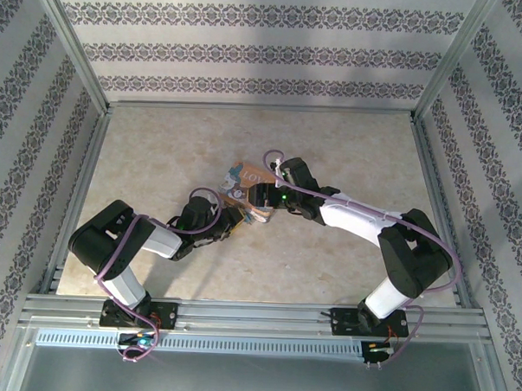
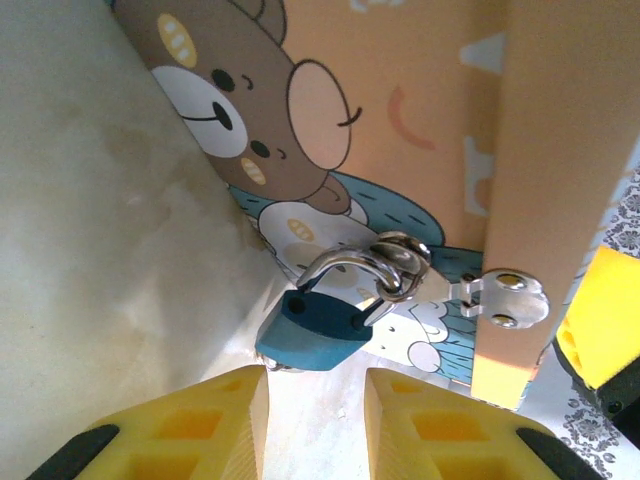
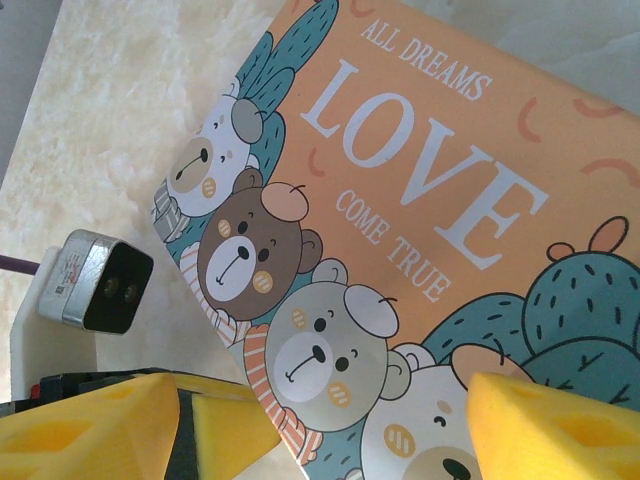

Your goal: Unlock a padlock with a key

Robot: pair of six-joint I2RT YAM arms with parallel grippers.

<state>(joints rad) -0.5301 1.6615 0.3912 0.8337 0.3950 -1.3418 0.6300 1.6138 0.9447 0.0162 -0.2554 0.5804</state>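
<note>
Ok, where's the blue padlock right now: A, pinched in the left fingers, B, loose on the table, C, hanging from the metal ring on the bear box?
C: the padlock hangs by its shackle from the metal ring on the box, with the left fingers apart just short of it.

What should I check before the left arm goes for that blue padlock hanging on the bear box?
1. Left gripper open: ok, its fingers are apart.
2. Padlock lined up with the gap: ok, it sits just ahead of it.
3. Shackle released: not ok, it is closed through the hasp.
4. Key in place: cannot tell.
5. Right gripper steadying the box: cannot tell; its fingers are open over the box, but contact is unclear.
</note>
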